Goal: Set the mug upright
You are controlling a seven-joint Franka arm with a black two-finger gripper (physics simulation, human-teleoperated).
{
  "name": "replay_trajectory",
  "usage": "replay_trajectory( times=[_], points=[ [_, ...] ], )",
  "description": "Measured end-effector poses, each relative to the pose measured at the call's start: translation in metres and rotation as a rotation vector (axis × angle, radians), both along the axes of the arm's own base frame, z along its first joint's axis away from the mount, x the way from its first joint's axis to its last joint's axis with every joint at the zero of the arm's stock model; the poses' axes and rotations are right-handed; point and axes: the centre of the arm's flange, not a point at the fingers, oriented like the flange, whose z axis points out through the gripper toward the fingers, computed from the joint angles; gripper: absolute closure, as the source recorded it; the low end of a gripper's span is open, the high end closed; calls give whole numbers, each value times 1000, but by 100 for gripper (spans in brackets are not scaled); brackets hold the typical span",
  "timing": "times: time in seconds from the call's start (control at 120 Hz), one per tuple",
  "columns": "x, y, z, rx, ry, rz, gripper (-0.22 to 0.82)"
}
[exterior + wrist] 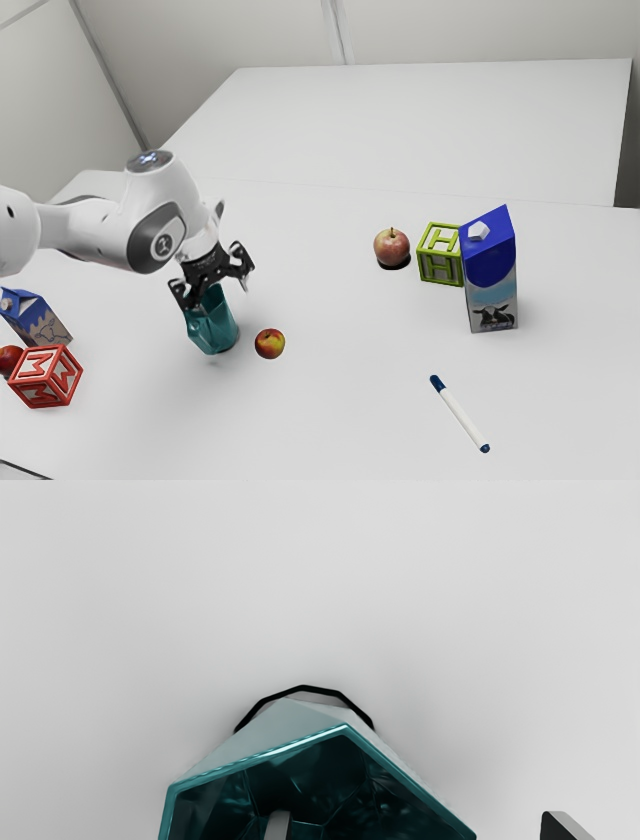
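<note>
One white marker with blue ends lay nearest. Of two letter blocks, the red-framed cube read "M"; beyond it were a red fruit and a blue-and-brown carton. A red-and-yellow fruit lay beside the single teal, faceted mug, which stood on the table, long axis near vertical, mouth up. The gripper was spread at its rim, one finger within the mouth, the other outside. Farther: the second carton, tall, blue-and-white, cow-printed; the green-framed cube, reading "H"; the third fruit, a reddish apple.
</note>
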Motion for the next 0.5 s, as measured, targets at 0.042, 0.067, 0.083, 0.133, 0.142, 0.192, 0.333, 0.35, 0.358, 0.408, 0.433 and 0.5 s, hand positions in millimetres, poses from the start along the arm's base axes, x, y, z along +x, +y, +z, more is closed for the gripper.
replay_trajectory(
  times=[0.042, 0.067, 0.083, 0.133, 0.142, 0.192, 0.333, 0.35, 0.358, 0.408, 0.433, 0.5],
  points=[
    [2, 0, 2, 0, -6, 0, 5],
    [2, 0, 3, 0, -9, -1, 4],
    [3, 0, 4, 0, -10, -2, 4],
    [4, 0, 6, 1, -16, -4, 3],
    [4, 0, 6, 1, -16, -5, 3],
    [5, -1, 7, 1, -20, -8, 2],
    [6, -1, 16, -3, -35, -16, 1],
    [6, 0, 18, -5, -39, -16, 1],
    [6, 0, 19, -6, -41, -16, 1],
    [7, 2, 27, -9, -52, -17, 1],
    [7, 3, 31, -12, -57, -18, 1],
    [8, 4, 45, -18, -74, -25, 1]
  ],
)
